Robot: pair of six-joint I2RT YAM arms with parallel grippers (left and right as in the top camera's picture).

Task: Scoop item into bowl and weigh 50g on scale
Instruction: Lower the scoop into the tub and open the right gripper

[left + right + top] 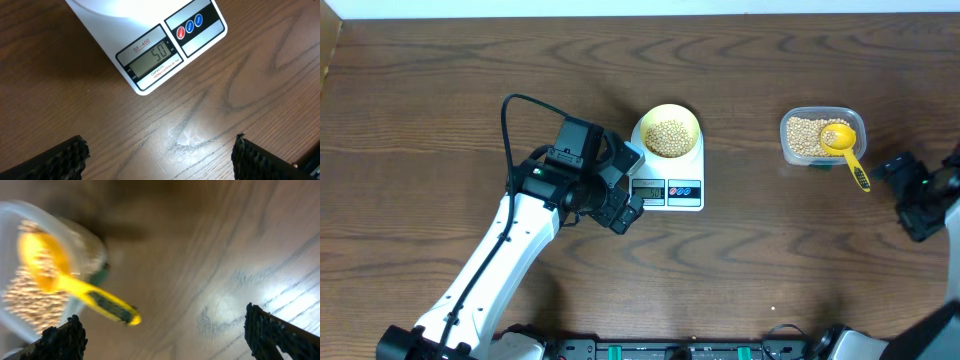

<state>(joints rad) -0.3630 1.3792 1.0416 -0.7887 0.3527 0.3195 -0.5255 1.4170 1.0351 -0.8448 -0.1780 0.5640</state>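
Beans (668, 137): heaped tan in the pale yellow-green bowl (692, 118), covering its floor. Bowl: seated on the back half of the white scale (697, 172), at 12 o'clock from the display (150, 57). Display: grey, digits 50 legible in the left wrist view. Buttons (189, 26): one red and two blue, at 3 o'clock of the display along the scale's front edge. Scale: flat on the brown wooden table (440, 80), a little toward 12 o'clock from the table's middle in the overhead view.

Bean stock (803, 135): lying in the clear plastic container (785, 152), at 3 o'clock of the scale and well apart from it. Yellow scoop (840, 140): cup resting on the stock inside the container, handle leaning out over the rim toward 5 o'clock, dark grip strip facing up.

Left gripper (625, 195): at 8 o'clock of the scale, over its front left corner, aimed down at the display. Fingers (65, 157) spread wide, only bare wood between them.

Right gripper (908, 198): at 4 o'clock of the container, near the scoop handle's tip but apart from it. Fingers (65, 340) spread wide, only bare wood between them. Right wrist view blurred; container and scoop at 9 o'clock there.
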